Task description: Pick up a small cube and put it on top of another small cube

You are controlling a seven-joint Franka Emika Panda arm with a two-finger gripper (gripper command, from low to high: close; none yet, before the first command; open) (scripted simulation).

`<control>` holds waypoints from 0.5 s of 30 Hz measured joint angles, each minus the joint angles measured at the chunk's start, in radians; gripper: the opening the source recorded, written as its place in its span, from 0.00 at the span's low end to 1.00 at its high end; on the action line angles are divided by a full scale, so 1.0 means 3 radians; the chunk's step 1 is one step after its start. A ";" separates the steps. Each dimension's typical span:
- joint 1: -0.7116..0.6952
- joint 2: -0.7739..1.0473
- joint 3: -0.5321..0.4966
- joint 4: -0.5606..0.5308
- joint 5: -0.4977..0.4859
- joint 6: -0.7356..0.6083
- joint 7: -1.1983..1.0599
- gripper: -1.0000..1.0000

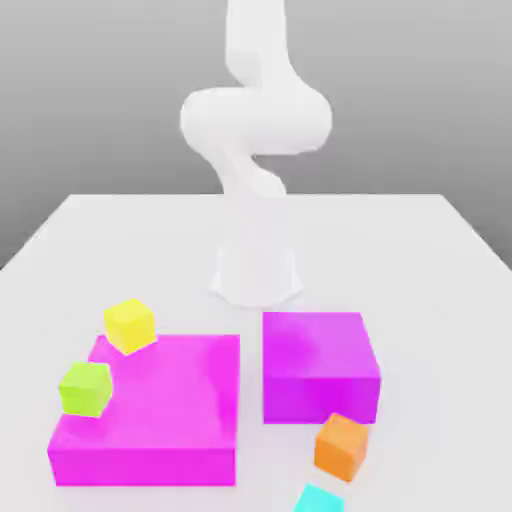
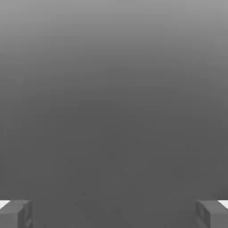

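Observation:
The small cyan cube [image 1: 320,499] lies on the white table at the front edge of the exterior view, partly cut off, just in front of an orange cube [image 1: 342,446]. The white arm [image 1: 255,120] rises from its base [image 1: 257,272] at the table's middle and coils high above it. In the hand view my gripper [image 2: 114,213] stands open, its two grey fingertips [image 2: 17,213] far apart with nothing between them, facing a plain grey background.
A wide flat magenta block [image 1: 150,410] sits at the exterior view's left front, with a yellow cube [image 1: 130,324] at its far corner and a lime-green cube [image 1: 86,388] on its left edge. A taller magenta block [image 1: 318,364] stands to its right.

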 joint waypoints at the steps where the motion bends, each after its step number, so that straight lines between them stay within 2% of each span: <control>1: -0.0047 0.0131 0.0056 0.0000 -0.0036 0.0037 0.0092 0.50; 15: -0.0429 0.1838 0.0580 -0.0002 -0.0607 0.0507 0.1358 0.50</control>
